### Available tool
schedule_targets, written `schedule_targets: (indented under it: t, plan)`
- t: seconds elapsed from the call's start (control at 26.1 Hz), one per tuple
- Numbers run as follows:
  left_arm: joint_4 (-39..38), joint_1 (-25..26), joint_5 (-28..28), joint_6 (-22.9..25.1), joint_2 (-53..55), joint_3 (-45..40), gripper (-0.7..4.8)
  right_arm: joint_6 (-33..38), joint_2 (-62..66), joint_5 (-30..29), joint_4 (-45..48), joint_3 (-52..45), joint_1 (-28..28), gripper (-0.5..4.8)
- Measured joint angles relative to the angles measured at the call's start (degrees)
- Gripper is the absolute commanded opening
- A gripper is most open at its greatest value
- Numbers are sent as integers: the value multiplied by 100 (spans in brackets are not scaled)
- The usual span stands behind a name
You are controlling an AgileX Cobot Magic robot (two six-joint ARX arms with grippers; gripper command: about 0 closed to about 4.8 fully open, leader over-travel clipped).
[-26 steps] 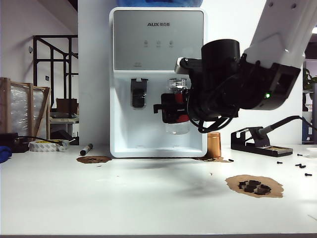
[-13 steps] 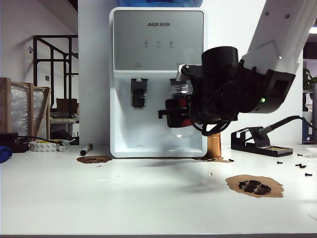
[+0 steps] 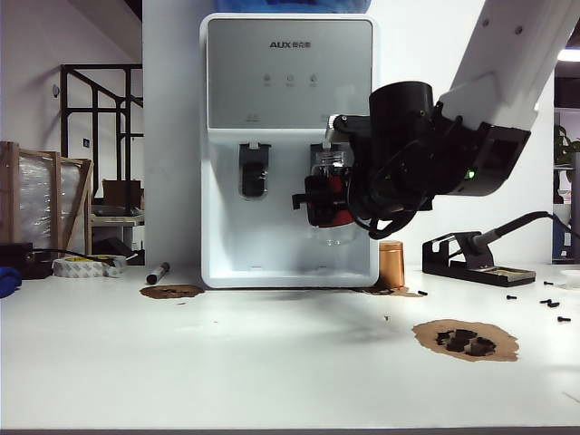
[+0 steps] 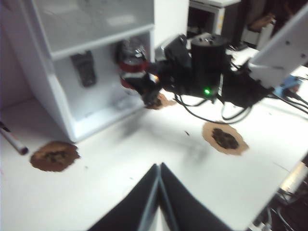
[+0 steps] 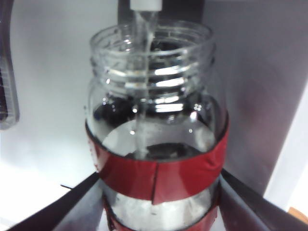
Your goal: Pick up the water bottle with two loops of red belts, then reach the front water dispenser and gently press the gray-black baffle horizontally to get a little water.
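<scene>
The water bottle (image 5: 154, 120), clear glass with two red bands, is held upright inside the recessed bay of the white water dispenser (image 3: 290, 136). My right gripper (image 5: 159, 175) is shut on its banded body, one finger (image 5: 82, 197) on each side. A thin stream of water falls from the white nozzle (image 5: 146, 5) into the bottle's mouth. In the exterior view the bottle (image 3: 331, 186) covers the right gray-black baffle, while the left baffle (image 3: 255, 170) shows. My left gripper (image 4: 158, 166) hovers shut over the table, well back from the dispenser (image 4: 96, 29), with nothing in it.
A copper cylinder (image 3: 391, 264) stands just right of the dispenser's base. A black soldering stand (image 3: 471, 256) is at the far right, a brown patch with black parts (image 3: 466, 340) in front of it. A marker (image 3: 158, 272), tape roll (image 3: 86, 265) and brown stain (image 3: 171, 291) lie left.
My right gripper dipped with the bottle, then rose again under the right spout and moved in closer to the dispenser.
</scene>
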Motion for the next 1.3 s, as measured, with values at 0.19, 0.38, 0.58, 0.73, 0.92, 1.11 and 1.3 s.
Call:
schedule_targets:
  t: [0.19,0.38,0.58,0.73,0.92,1.11,1.3]
  plan:
    - [144,-48,-463,-168,0,0,-5,0,0,-2,-22,2,0,-5]
    - [334,-48,-562,-214,0,0,-5,0,0,-26,-24,2,0,-5]
    - [337,-48,-629,-280,0,0,-5,0,0,-28,-28,2,0,-5]
    - [334,-48,-717,-393,0,0,-5,0,0,-24,-37,2,0,-5]
    - [334,-48,-737,-428,0,0,-5,0,-57,-22,-61,-55,35,-5]
    - [334,-48,-737,-428,0,0,-5,-17,-181,-26,59,-302,199,-5]
    - [337,-48,-737,-431,0,0,-5,-22,-315,92,195,-570,273,-5]
